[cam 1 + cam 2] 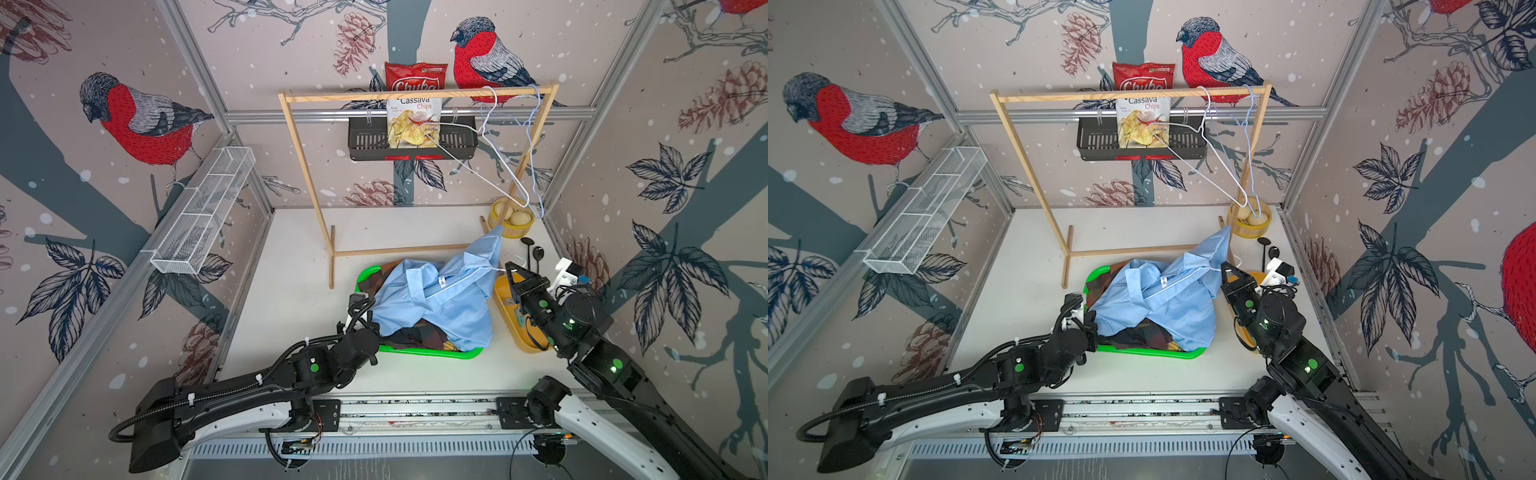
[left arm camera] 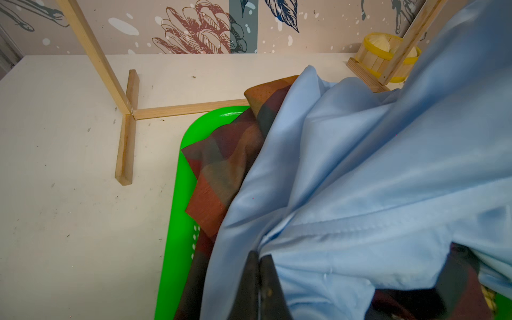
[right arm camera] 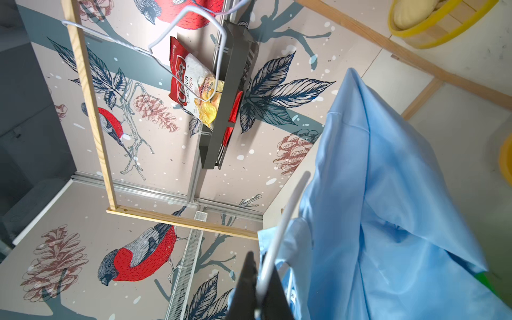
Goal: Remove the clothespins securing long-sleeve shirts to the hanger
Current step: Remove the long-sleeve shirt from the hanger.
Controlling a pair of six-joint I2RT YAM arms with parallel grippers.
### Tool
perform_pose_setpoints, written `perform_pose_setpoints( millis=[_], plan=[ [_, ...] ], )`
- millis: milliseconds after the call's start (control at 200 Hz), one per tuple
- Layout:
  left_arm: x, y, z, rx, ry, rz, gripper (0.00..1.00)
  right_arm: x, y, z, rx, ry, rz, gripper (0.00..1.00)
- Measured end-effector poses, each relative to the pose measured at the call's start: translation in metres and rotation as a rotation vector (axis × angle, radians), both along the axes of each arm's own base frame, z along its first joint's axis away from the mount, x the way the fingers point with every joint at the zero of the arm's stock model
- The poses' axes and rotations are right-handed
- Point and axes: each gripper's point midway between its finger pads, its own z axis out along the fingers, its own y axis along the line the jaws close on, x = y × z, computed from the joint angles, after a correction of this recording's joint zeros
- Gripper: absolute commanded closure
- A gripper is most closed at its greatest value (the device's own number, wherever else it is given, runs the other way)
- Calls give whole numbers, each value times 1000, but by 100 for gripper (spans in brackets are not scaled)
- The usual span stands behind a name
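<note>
Left fingers: the left gripper is pinching a fold of the light blue shirt, with its jaws pressed nearly together on the cloth.
Right fingers: the right gripper is clamping the white hanger, with its jaws narrow around the thin wire.
Light blue shirt: it is draping off the hanger beside the right fingers and running down to the left fingers, over the pile in the green tray.
Dark plaid shirt: it is lying under the blue one, just beside the left fingers.
Yellow plaid shirt: only a sliver is showing at the tray's near edge.
Clothespins: a teal clothespin is lying in the yellow tray, behind the right fingers and partly covered by that gripper's body. A small whitish piece is sitting on the blue shirt between the two pairs of fingers. It is too small to tell whether it is a clip.
In the way: blue cloth is hiding the left fingers in both top views and is covering most of the held hanger.
Beyond the fingers: the wooden rack is standing on the table and carrying two bare wire hangers. A chips bag is sitting in a black basket. A wooden tub and black spoons are lying past the right fingers.
</note>
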Motion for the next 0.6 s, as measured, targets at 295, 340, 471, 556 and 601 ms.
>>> perform_pose_setpoints(
  millis=[295,340,471,556,601],
  plan=[
    [18,15,-23,17,64,99,100,0,-1,11,-1,1,24,100],
    [24,19,-23,-6,72,128,100,-3,-4,18,-1,-7,24,100],
    [31,36,-31,-7,90,197,100,-10,-24,47,4,-79,-40,100],
    [34,34,-36,2,109,196,100,-8,-25,49,-5,-84,-46,100],
    [36,33,-39,14,117,200,100,-6,-21,44,-18,-68,-38,100]
  ],
)
